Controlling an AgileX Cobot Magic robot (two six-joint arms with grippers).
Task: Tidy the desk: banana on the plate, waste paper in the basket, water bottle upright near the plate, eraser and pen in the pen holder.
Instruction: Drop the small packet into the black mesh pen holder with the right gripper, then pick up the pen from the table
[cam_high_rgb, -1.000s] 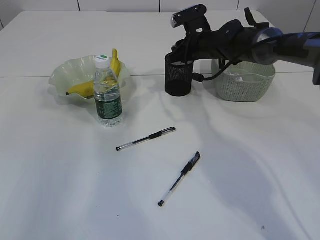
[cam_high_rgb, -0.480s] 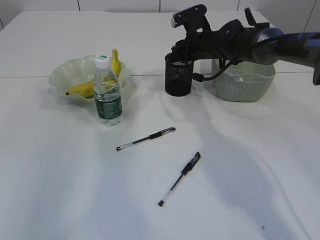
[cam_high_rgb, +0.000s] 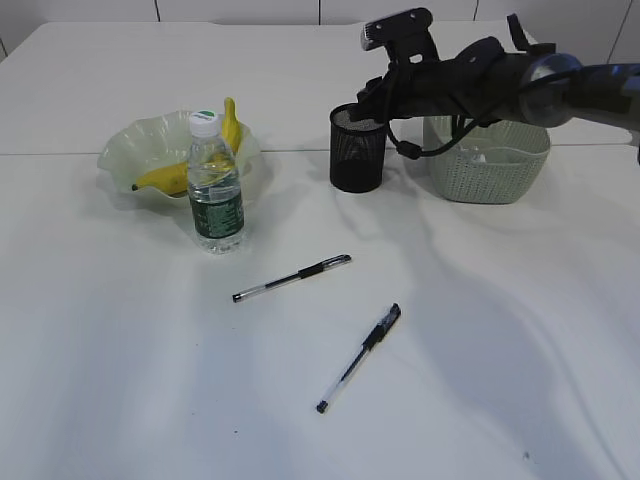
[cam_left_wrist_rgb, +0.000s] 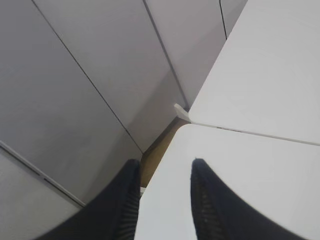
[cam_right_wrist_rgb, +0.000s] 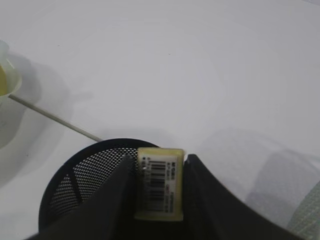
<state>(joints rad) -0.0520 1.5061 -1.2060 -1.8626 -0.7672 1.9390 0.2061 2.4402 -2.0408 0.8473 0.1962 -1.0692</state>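
- Since a second ago the right arm has shifted a little to the right, still over the pen holder (cam_high_rgb: 357, 149), while everything lying on the surface has stayed put.
- Between the fingers of the right claw (cam_right_wrist_rgb: 158, 162) sits the eraser (cam_right_wrist_rgb: 159, 183), barcode sticker facing the wrist camera; both fingers touch its sides, directly above the open mouth of the pen holder (cam_right_wrist_rgb: 80, 175).
- Whether the right claw is clamping the eraser or letting it go I cannot tell; the eraser has not dropped.
- In the exterior view the right claw (cam_high_rgb: 372, 97) hovers over the holder's rim, and the eraser itself is too small to make out there.
- Just right of the holder is the basket (cam_high_rgb: 488, 170), something white inside it.
- To the left, the banana (cam_high_rgb: 172, 172) lies in the plate (cam_high_rgb: 128, 140), and the water bottle (cam_high_rgb: 215, 190) stands upright just in front of the plate.
- Two pens lie on the surface (cam_high_rgb: 120, 380) nearer the camera: one pen (cam_high_rgb: 292, 278) in the middle, a second pen (cam_high_rgb: 359, 358) below and right of it, apart.
- The left claw (cam_left_wrist_rgb: 162, 167) hangs spread and empty over a corner of the surface (cam_left_wrist_rgb: 260, 165), with wall panels behind.
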